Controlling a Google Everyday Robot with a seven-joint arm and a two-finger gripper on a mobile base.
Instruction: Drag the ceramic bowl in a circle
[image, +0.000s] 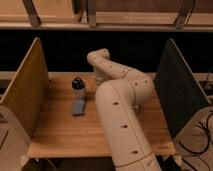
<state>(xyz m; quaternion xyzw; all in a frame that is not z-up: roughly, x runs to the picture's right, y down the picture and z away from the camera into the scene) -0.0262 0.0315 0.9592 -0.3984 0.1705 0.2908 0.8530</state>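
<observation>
Where the table (60, 132) ends on the left, a tan wooden side panel (25, 87) stands upright along its edge; inside it, toward the back, sits a small white cup (78, 85) with a dark top, and in front of the cup, right up by it, a flat blue-grey block (79, 107) lies on the wood; right of the cup, at the back middle of the table, the claw (101, 79) hangs down from the wrist of the cream-coloured arm (120, 120), clenched, though whether it grips anything cannot be told; the ceramic bowl does not show, since the arm's thick forearm rises from the front edge and covers the table's middle, so its spot cannot be told; farther right a dark panel (181, 92) walls the other side, and beyond it black cables (202, 131) trail downward.
</observation>
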